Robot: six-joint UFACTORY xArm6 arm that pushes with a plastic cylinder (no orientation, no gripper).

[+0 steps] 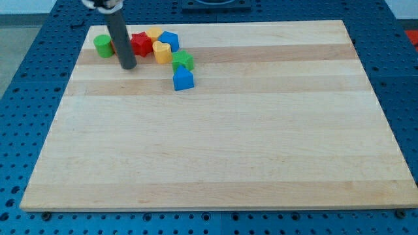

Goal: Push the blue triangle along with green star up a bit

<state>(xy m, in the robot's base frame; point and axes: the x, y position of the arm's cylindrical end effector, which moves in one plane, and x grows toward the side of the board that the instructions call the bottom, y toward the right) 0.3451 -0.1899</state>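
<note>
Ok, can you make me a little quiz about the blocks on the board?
1. True or false: my tip is touching the blue triangle.
2. Which block sits just above the blue triangle, toward the view's top? A) the green star B) the green round block C) a yellow block
3. Fill in: all the blocks sit near the view's top-____ corner of the wooden board.

Key:
1. False. My tip stands apart, to the view's left of the blue triangle, below the red block.
2. A
3. left
</note>
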